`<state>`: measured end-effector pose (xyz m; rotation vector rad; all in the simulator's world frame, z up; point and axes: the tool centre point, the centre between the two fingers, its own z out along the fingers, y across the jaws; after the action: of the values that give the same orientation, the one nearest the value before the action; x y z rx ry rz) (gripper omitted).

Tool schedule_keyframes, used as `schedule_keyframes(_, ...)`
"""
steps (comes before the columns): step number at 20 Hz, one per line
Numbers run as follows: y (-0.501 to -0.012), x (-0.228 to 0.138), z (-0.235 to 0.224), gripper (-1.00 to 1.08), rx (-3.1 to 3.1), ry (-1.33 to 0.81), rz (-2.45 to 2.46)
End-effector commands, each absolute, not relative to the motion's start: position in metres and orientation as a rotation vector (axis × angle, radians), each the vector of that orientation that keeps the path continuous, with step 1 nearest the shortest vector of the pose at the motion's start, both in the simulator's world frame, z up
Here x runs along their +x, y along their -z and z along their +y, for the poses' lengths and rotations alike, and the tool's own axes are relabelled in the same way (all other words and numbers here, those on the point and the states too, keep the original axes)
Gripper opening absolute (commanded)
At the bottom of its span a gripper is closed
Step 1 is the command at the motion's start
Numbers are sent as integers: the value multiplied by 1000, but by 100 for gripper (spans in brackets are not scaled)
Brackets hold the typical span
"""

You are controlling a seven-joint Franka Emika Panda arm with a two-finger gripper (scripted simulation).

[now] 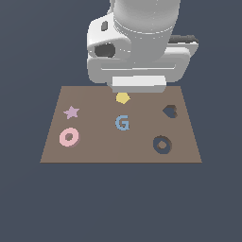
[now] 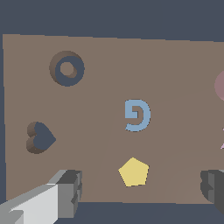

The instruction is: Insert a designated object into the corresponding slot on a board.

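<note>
Gripper empty, jaws wide apart, hovering above small yellow pentagon near far edge of flat brown rectangular board.

Small pale pink flat ring lies near exterior view's left, below lilac star, untouched.

Step in hand: reach ring; centre fingers across it, descend straight.

Dark ring-shaped slot and heart-shaped recess both empty.
</note>
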<state>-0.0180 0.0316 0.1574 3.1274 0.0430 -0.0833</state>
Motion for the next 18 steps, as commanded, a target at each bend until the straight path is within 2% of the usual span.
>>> schedule_keyframes(1, -157, -18, 32, 100, 3127, 83, 43)
schedule_keyframes(9, -145, -8, 10, 100, 3128, 74, 23)
schedule_keyframes(18, -107, 24, -57, 100, 3131, 45, -39)
